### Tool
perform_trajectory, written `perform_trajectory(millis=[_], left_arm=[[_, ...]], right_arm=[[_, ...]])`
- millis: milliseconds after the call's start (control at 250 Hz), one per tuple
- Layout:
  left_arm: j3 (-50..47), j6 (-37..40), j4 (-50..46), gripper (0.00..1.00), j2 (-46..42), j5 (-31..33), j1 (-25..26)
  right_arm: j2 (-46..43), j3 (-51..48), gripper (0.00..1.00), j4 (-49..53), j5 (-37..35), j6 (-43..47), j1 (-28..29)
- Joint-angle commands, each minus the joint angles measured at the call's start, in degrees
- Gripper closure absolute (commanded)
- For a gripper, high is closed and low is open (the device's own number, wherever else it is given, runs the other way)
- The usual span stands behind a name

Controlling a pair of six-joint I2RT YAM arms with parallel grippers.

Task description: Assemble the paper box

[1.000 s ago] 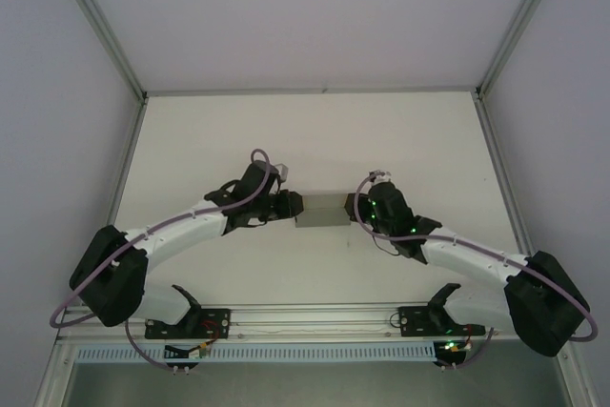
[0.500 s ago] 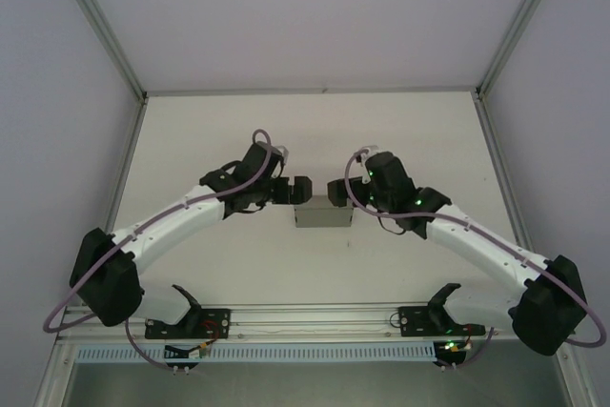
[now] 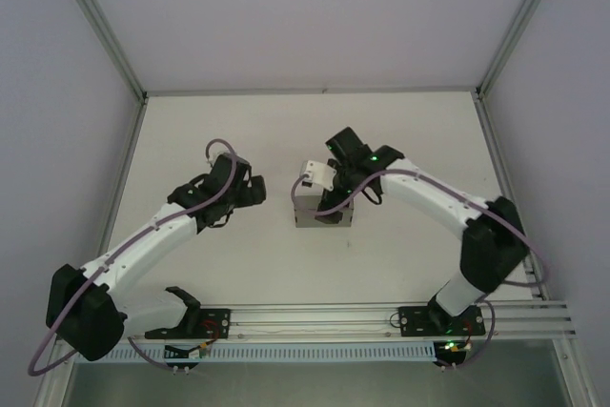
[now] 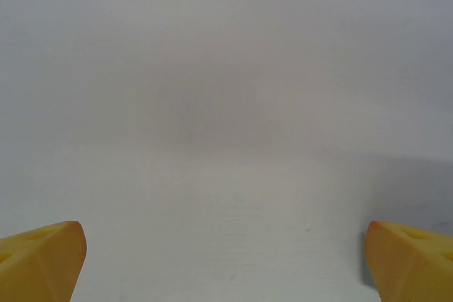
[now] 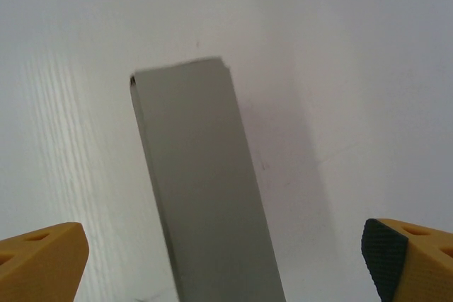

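The paper box [image 3: 307, 215] is a small, low grey box lying on the white table near its middle. In the right wrist view the paper box [image 5: 202, 189] runs lengthwise as a closed grey slab below the camera. My right gripper [image 3: 322, 188] hovers over the box's far side, partly covering it. The right gripper [image 5: 223, 254] is open, its yellow fingers [image 5: 42, 259] wide apart and off the cardboard. My left gripper [image 3: 255, 190] is to the left of the box, apart from it. The left gripper [image 4: 225, 254] is open over bare table.
The white table [image 3: 410, 131] is walled by pale panels at the back and both sides. An aluminium rail [image 3: 315, 316] with the arm mounts runs along the near edge.
Both grippers opened and came off the box's ends. The left arm drew back to the left. The right arm swung round to hang above the box.
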State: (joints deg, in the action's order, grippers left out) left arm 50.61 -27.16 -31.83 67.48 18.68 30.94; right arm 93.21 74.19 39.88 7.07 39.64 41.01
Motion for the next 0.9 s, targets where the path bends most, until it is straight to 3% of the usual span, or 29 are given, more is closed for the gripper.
perform_trajectory(millis=[0, 84, 216, 395, 579, 691, 798, 894], left_arm=[[-0.8, -2.2, -1.9, 0.0, 0.3, 1.9, -0.8], [-0.8, -2.1, -2.1, 0.0, 0.4, 2.3, -0.9], [-0.3, -2.1, -2.5, 0.0, 0.7, 4.2, -1.1], [0.1, -1.7, -2.6, 0.0, 0.3, 4.8, -1.2], [-0.4, -2.5, -3.6, 0.0, -0.8, 6.9, -1.2], [-1.0, -3.5, -4.1, 0.0, -1.9, 8.4, -1.2], [-1.3, -4.0, -4.9, 0.0, -2.7, 9.6, -1.2], [-1.6, -4.0, -5.2, 0.0, -3.5, 9.8, -1.2]], right_arm=[[4.3, 3.0, 0.0, 6.1, -3.9, 8.6, 1.0], [6.8, 3.9, 0.05, 5.4, -6.1, 8.7, 1.4], [8.7, 3.4, 0.21, 2.5, -10.1, 8.3, 2.5], [9.9, 0.3, 0.36, -6.5, -21.6, 9.0, 4.5], [10.6, -3.9, 0.42, -21.5, -34.8, 11.7, 5.6], [11.7, -7.4, 0.4, -32.1, -42.0, 16.0, 6.7], [12.3, -9.5, 0.41, -35.4, -46.1, 14.8, 8.9], [11.2, -10.8, 0.36, -31.0, -47.4, 9.8, 11.5]])
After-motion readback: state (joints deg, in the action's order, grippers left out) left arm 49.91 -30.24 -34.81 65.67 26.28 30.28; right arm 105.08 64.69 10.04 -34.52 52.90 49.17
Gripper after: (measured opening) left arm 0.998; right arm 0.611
